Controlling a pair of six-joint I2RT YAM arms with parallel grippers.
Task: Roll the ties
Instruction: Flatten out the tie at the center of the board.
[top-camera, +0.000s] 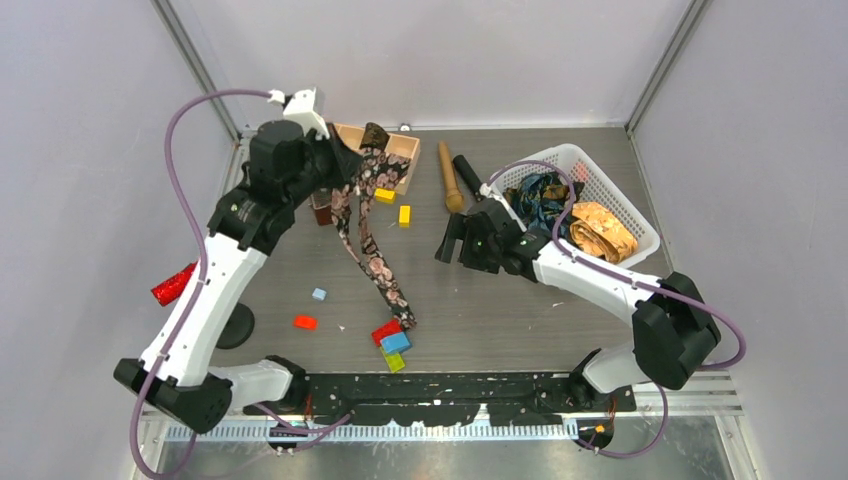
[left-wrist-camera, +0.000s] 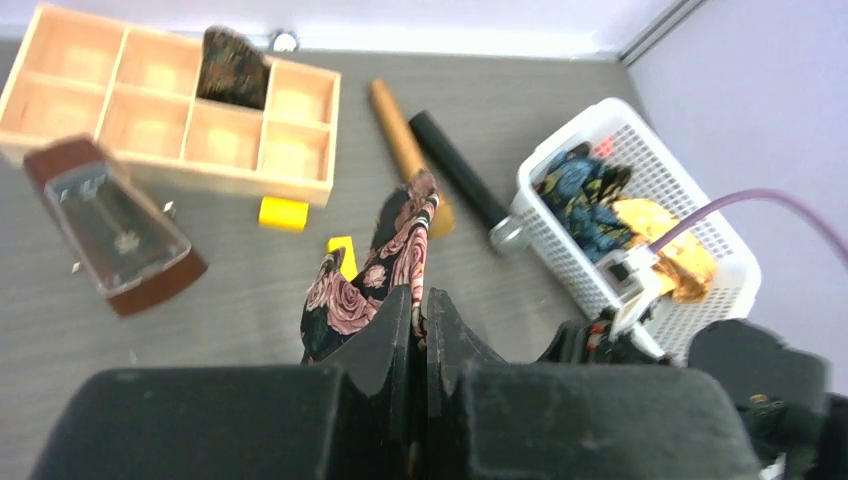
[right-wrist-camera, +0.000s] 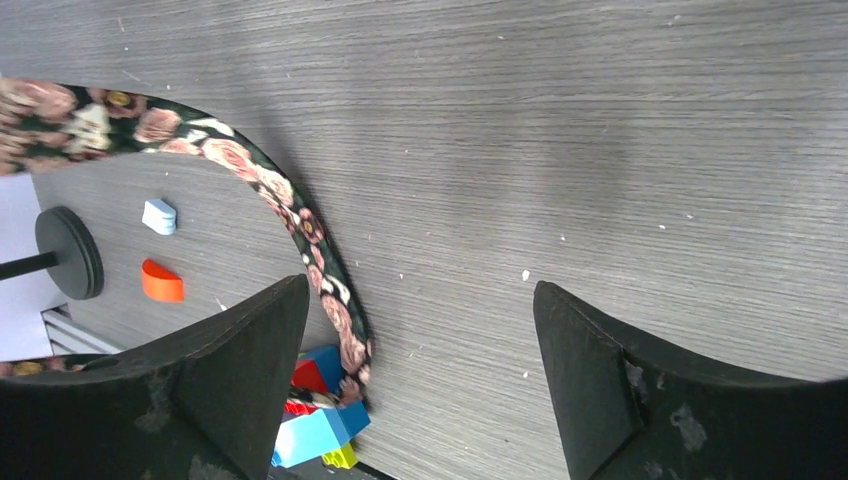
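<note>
1. L pincer (left-wrist-camera: 422, 305): clamped tight on the black flowered tie (left-wrist-camera: 385, 265), cloth squeezed btwn the two fingers, nothing else in it.
2. R pincer (right-wrist-camera: 420, 335): spread wide, empty. It hovers over bare table (right-wrist-camera: 600, 150), w/ the tie running just beside one finger in its wrist view.
3. Tie position: upper end lifted by L pincer near the wooden tray (top-camera: 400, 147). The rest drapes down and trails over the table toward the near edge. The low end lies by a clump of blocks (top-camera: 392, 340); touching or just beside, can't tell.
4. Other ties: blue tie (top-camera: 540, 195) and gold tie (top-camera: 600, 232) are bunched in the white basket (top-camera: 622, 197). A brown tie (top-camera: 375, 133) stands in one tray compartment.
5. Handling (my guess): light, limp, prob. slick cloth. It has no stiffness, so it sags, twists and folds on itself. A roll will likely spring loose unless pinned.
6. Where to grab: flat across the width, near an end, not edge-on. The free low end on the table looks best for R pincer. Start the roll there w/ L holding the strip taut.
7. Risk: blocks at the low end could snag or get dragged along.
</note>
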